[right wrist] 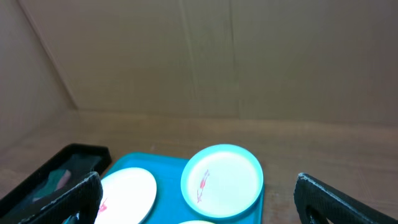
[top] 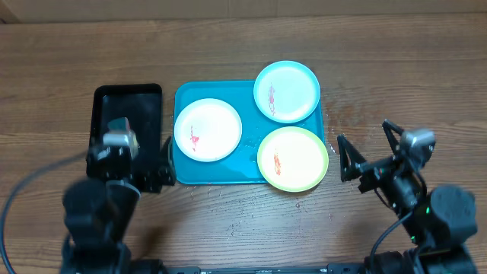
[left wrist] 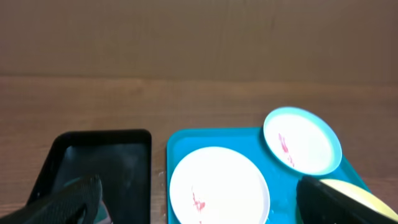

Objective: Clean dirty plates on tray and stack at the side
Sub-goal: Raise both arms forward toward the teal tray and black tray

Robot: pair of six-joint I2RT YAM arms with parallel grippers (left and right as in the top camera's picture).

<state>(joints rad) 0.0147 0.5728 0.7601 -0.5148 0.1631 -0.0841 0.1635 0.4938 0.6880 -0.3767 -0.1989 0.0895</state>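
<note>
With left gripper and right gripper both gaping wide and empty, watch that your wiping doesn't skate the tray across the table, tip the yellow-green plate overhanging its near-right rim, jostle the white plate or pale blue plate lying inside, or miss the small red smears.

far side: bare table along the whole back, you can sweep across freely.
tray: white plate, blue plate and yellow-green plate fill it, with only narrow gaps between them.
rims: blue plate overhangs the far rim, yellow-green plate the near-right corner; you get edge access there.
left: black tray sits just beside, slim gap; left gripper hangs over its near end.
right: bare lane between tray and right gripper, jaws spread wide.
near side: bare table between your arms.
</note>
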